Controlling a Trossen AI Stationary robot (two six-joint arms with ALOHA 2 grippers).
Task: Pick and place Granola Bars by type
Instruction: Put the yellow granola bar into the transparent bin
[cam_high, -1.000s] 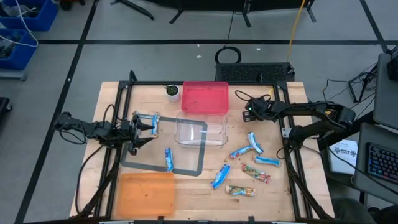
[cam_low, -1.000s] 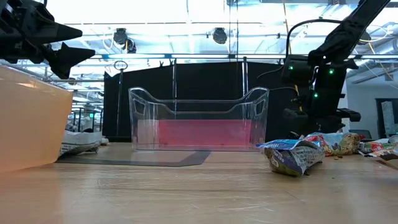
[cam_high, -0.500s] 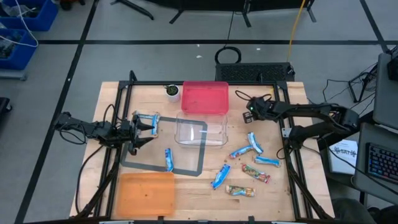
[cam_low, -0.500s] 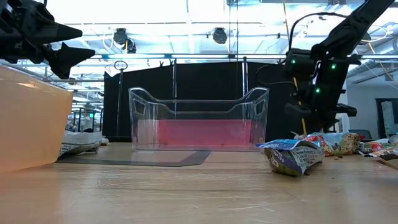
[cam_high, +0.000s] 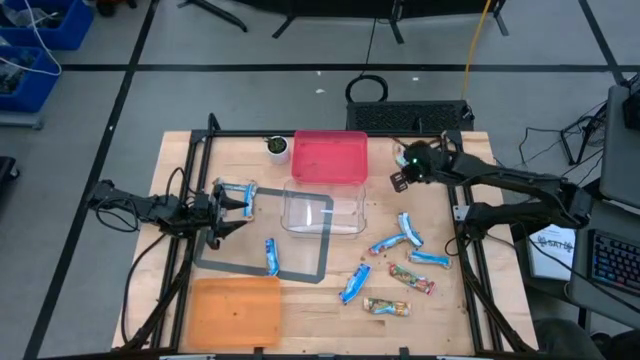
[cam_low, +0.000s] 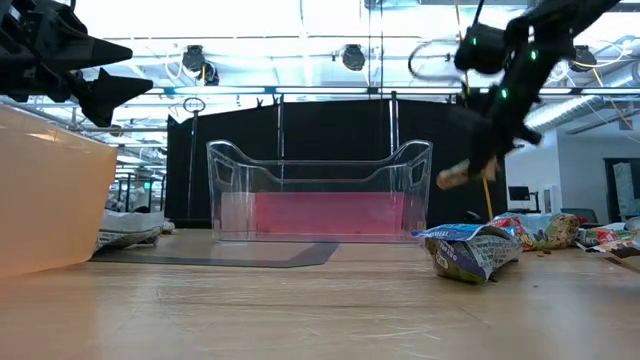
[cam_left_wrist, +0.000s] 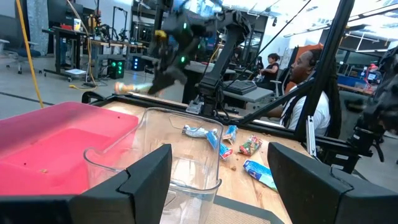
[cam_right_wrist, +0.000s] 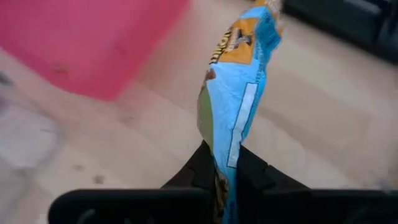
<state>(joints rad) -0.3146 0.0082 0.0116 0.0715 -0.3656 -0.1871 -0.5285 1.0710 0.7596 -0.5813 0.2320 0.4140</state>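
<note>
My right gripper (cam_high: 398, 180) hangs above the table just right of the red bin (cam_high: 330, 157), shut on a blue granola bar (cam_right_wrist: 239, 93) with an orange and brown mark; in the low view the bar (cam_low: 455, 177) sticks out well above the wood. Several more granola bars lie flat on the right half of the table, blue ones (cam_high: 410, 228) and tan ones (cam_high: 412, 277). One blue bar (cam_high: 271, 256) lies on the grey mat. My left gripper (cam_high: 243, 203) waits open at the left, beside a blue bar (cam_high: 235, 192). My right gripper pinches one end of the blue bar (cam_right_wrist: 225, 163) between its two fingers. The rest of the wrapper stands out past the fingertips. The fingers slant down from the table's right side. The bar is lifted clear of the table.
A clear bin (cam_high: 322, 210) stands on the grey mat (cam_high: 300, 272) at the table's middle, with the red bin behind it. An orange bin (cam_high: 237, 310) sits at the near left. A small white cup (cam_high: 277, 148) stands left of the red bin. A person sits beyond the table (cam_left_wrist: 305, 68).
My right gripper has risen from the table beside the red bin and rolled, carrying the blue bar up with it; the bar is now clear of the wood.
</note>
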